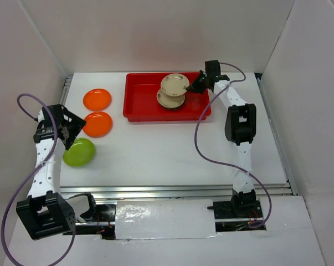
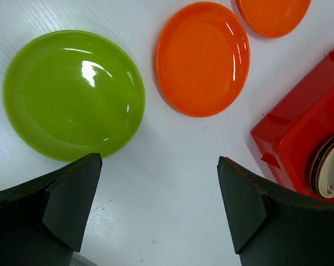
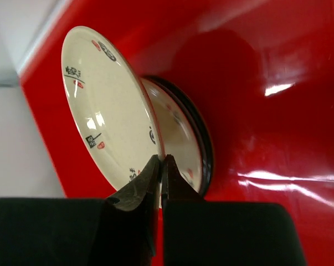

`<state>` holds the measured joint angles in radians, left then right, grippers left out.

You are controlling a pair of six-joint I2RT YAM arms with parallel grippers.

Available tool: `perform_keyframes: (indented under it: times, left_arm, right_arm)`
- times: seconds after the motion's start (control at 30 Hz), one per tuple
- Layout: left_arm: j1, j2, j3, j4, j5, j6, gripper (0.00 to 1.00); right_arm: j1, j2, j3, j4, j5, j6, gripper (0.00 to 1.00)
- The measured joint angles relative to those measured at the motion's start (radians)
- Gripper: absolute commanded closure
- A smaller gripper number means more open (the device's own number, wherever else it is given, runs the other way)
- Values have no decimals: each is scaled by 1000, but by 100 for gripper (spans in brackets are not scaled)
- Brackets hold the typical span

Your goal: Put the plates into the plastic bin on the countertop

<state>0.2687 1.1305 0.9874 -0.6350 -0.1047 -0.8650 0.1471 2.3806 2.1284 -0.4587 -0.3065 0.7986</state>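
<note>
- A cream plate (image 1: 174, 84) with small dark and red marks is held tilted over a stack of plates (image 1: 168, 100) in the right half of the red bin (image 1: 139, 113)
- The right gripper (image 3: 160, 166) is pinched tight on that plate's right rim
- The stack has a cream top and a black edge beneath it
- The bin sits at the far middle of the white table (image 1: 172, 155)
- Left of the bin, an orange plate (image 1: 97, 100), a second orange plate (image 1: 97, 123) and a green plate (image 1: 79, 152) lie flat on the table, in a row from far to near
- The left gripper (image 2: 158, 183) hangs over them, fingers spread wide and holding nothing
</note>
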Motion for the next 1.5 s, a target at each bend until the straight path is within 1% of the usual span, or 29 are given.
perform_keyframes:
  times: [0.07,0.17,0.27,0.3,0.33,0.37,0.43,0.5,0.53,0.6,0.77,0.87,0.93,1.0,1.07,1.17,1.33,1.43,1.5]
  left_arm:
    - [30,-18,0,-18,-4,14,1]
    - [45,-41,0,-31,-7,34,1]
    - [49,-46,0,-40,-9,54,1]
    - [49,-46,-3,-41,-10,56,1]
    - [49,-46,-8,-42,-12,57,1]
    - [49,-46,-14,-43,-16,58,1]
    - [52,-47,-35,-43,-23,58,1]
    - [60,-47,-63,-45,-24,56,1]
    - [64,-46,-76,-45,-24,54,1]
    - [71,-43,-96,-46,-24,50,1]
    - [77,-46,-145,-53,-37,15,1]
    - [83,-82,-197,-62,-54,-41,1]
    - [84,-104,-230,-64,-57,-74,1]
    - [85,-119,-273,-66,-59,-114,1]
    - [88,-118,-312,-56,-59,-146,1]
    - [92,-110,-365,-21,-56,-191,1]
    - [97,-107,-453,118,-47,-272,1]
    - [97,-104,-502,193,-51,-328,1]
    - [97,-92,-525,224,-62,-374,1]
  right_arm:
    - [6,15,-14,-18,-27,-12,100]
    - [14,9,-60,-7,-49,-26,100]
    - [19,2,-100,-1,-59,-36,92]
    - [20,0,-115,1,-62,-41,85]
    - [21,-4,-129,2,-64,-45,75]
    - [23,-11,-151,6,-64,-50,64]
    - [29,-35,-195,10,-65,-61,32]
    - [37,-70,-237,14,-61,-73,26]
    - [43,-95,-257,15,-55,-80,25]
    - [60,-154,-293,16,-27,-90,0]
    - [112,-398,-357,14,80,-136,0]
    - [128,-574,-399,50,102,-154,0]
    - [127,-694,-462,108,83,-162,0]
    - [121,-802,-561,169,27,-166,0]
    - [113,-870,-649,222,-38,-164,0]
    - [105,-913,-787,317,-157,-155,0]
    - [105,-924,-1032,425,-309,-119,0]
    - [106,-949,-1123,467,-361,-90,0]
    - [105,-972,-1141,483,-389,-78,0]
